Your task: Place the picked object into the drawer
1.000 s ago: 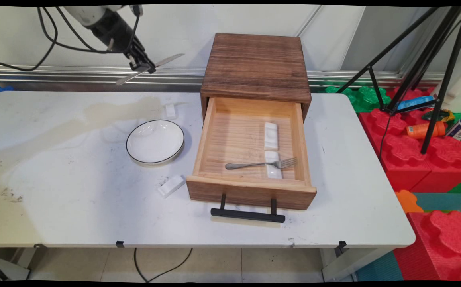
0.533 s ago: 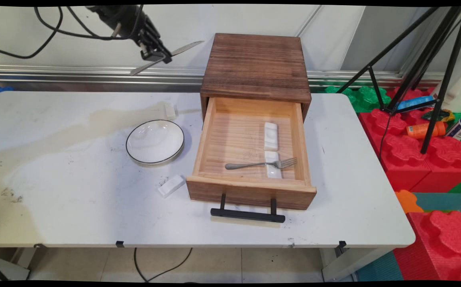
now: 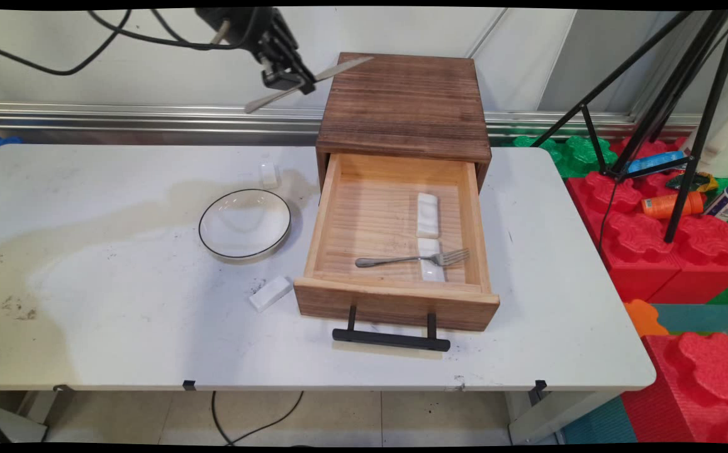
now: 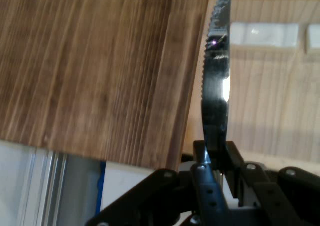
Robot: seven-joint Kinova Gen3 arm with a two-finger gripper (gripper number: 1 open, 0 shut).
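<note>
gripper clamped on knife, high by the wooden cabinet | arm cut off at top edge | open drawer: fork across a white rest

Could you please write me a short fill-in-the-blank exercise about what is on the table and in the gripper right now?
1. The gripper is shut on a ____.
2. The drawer of the wooden box stands ____.
3. In the drawer, the fork lies across one of two white ____.
4. The plate sits on the table, left of the ____.

Missing words: knife; open; rests; drawer
</note>
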